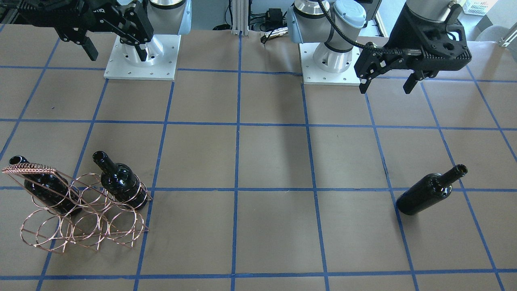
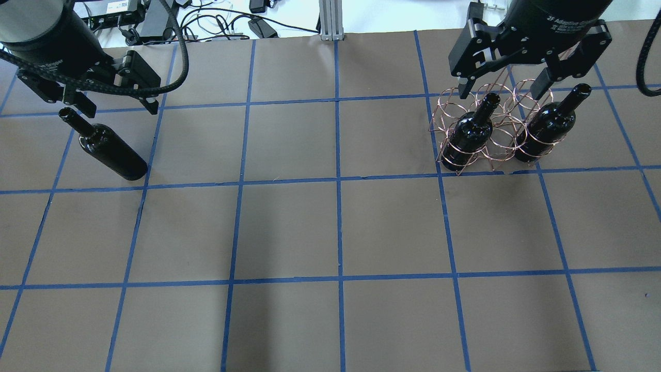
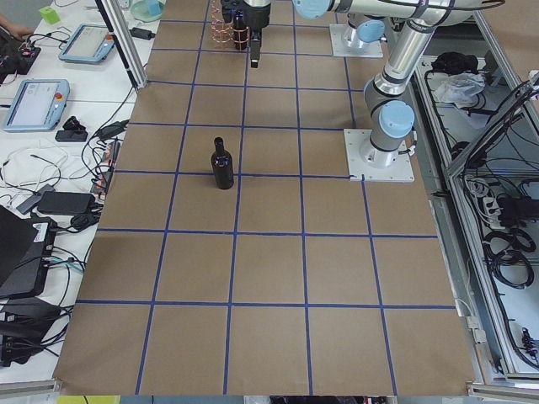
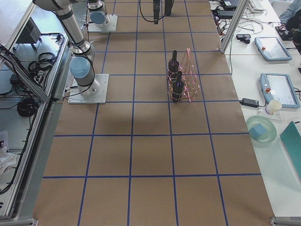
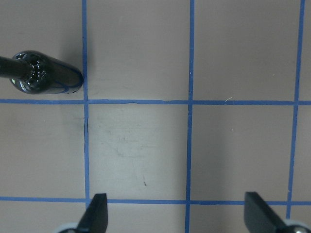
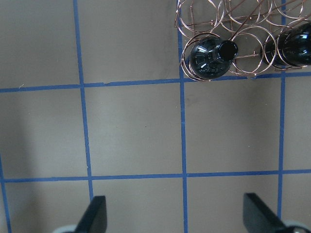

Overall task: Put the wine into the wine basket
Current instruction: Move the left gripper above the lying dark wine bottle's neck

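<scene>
One black wine bottle (image 2: 111, 152) stands upright and alone on the table; it also shows in the front view (image 1: 430, 190) and at the upper left of the left wrist view (image 5: 43, 73). My left gripper (image 2: 119, 107) hangs open and empty above the table, on the robot's side of that bottle and apart from it. The copper wire wine basket (image 2: 490, 129) holds two more black bottles (image 2: 470, 132) (image 2: 550, 124) upright in its rings. My right gripper (image 2: 501, 89) is open and empty, high above the table beside the basket, which shows at the top of the right wrist view (image 6: 233, 19).
The brown table has a blue tape grid. The two arm bases (image 1: 141, 60) (image 1: 331, 64) stand on white plates at the robot's edge. Cables and tablets lie beyond the table's far edge (image 3: 34, 101).
</scene>
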Controlling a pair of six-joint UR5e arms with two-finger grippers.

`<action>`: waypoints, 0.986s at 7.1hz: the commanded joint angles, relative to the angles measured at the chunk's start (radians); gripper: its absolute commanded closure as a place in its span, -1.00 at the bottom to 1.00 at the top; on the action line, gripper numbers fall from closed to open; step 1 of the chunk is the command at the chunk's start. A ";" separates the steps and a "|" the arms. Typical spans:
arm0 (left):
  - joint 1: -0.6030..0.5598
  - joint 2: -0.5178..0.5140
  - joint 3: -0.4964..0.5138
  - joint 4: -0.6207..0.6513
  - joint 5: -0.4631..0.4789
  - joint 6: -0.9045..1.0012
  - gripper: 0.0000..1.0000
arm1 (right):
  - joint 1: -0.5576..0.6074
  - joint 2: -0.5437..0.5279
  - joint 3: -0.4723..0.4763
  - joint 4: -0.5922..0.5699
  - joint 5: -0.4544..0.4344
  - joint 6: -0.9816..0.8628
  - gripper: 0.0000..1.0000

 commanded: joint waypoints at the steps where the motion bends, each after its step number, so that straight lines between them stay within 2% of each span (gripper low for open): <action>1: 0.001 0.013 0.001 -0.003 -0.004 0.000 -1.00 | -0.001 0.000 -0.001 -0.001 0.004 -0.001 -1.00; 7: 0.028 0.026 0.001 -0.018 -0.005 0.005 -1.00 | -0.001 0.003 -0.003 -0.011 0.009 -0.001 -0.99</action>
